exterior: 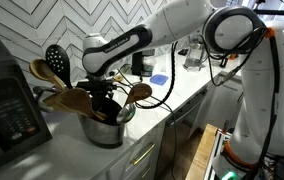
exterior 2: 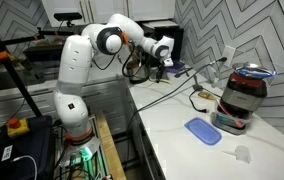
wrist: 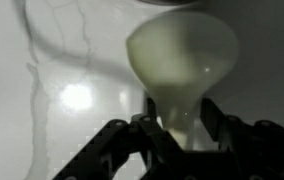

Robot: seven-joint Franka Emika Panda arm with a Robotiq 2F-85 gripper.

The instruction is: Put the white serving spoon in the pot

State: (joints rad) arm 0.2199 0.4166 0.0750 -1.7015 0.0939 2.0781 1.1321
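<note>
We are closing our gripper on the white serving spoon, beside the pot by the counter edge.

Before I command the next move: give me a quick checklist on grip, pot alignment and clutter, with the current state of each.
1. Grip on the white serving spoon: not yet, the fingers are still closing. In the wrist view its neck sits between the fingers of the gripper.
2. Gripper above the pot: not ok. It is beside the pot.
3. Spoon bowl inside the pot: not ok. The wrist view shows it over the counter.
4. Clearance around the gripper: not ok. Wooden spoons crowd it on one side.
5. Black slotted spoon: ok. It stands apart from the gripper.
</note>
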